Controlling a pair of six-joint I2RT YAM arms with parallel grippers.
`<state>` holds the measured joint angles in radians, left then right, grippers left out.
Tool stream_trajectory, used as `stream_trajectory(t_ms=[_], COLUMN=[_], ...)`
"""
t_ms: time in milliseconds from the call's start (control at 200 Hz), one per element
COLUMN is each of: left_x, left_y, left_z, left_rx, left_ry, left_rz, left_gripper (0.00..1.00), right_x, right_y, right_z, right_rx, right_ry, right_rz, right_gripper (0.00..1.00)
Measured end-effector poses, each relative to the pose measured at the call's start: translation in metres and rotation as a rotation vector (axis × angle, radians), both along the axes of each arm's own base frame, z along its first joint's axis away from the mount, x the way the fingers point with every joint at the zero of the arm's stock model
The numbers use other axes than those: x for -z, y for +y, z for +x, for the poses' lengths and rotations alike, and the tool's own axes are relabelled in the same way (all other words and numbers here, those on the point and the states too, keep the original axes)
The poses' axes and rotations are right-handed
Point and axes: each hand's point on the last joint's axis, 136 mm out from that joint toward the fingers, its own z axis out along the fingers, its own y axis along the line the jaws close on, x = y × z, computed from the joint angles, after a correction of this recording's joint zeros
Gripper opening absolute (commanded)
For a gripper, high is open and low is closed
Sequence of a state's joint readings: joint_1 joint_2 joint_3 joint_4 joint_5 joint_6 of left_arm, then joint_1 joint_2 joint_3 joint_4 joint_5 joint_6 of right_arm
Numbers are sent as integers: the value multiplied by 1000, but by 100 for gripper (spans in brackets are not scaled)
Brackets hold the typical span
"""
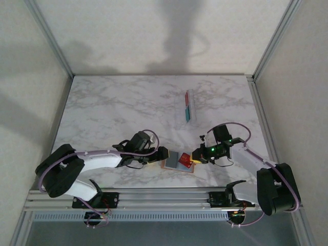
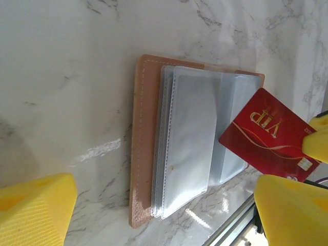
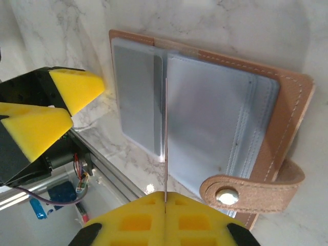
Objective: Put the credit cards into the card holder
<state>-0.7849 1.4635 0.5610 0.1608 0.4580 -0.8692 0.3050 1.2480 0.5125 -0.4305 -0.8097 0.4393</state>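
Right wrist view had the right gripper [image 3: 165,207] at the bottom centre of the frame, its yellow pads pinched shut on the red credit card [image 3: 166,133], which appeared edge-on as a thin line running straight up from the pads. That line ended over the middle of the open card holder [image 3: 287,102], along the gap between the left stack of clear sleeves [image 3: 136,97] and the right one, so the card's leading edge pointed at the fold; how steeply it stood to the pockets could not be told. The clasp tab [image 3: 251,192] lay at the lower right, just beside the pads. From the left wrist the same card showed its face at the right edge of the frame, tilted on a diagonal, one corner overlapping the right-hand sleeve, while the holder's long axis ran up and down the frame. The left gripper [image 3: 84,102] had its jaws wide apart with nothing between them, near the holder's left side in the right wrist view. Judged from this, the coming move would call for squaring the card to a sleeve mouth and sliding it along the sleeve's length. In the top view the other credit cards [image 1: 189,106] sat together in a small clear case, above and right of centre on the table [image 1: 102,113]
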Motion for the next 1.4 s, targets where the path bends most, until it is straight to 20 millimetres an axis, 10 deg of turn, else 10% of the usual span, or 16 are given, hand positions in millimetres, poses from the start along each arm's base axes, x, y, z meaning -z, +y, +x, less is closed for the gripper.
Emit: stream_trajectory(t_ms=[1397], left_x=[9], left_y=[-7], left_z=[4], left_rx=[-37], left_ry=[24], left_rz=[27], left_gripper=[76], right_x=[16], right_y=[10], right_z=[16], right_rx=[38], right_ry=[10], right_rz=[96], right_gripper=[3])
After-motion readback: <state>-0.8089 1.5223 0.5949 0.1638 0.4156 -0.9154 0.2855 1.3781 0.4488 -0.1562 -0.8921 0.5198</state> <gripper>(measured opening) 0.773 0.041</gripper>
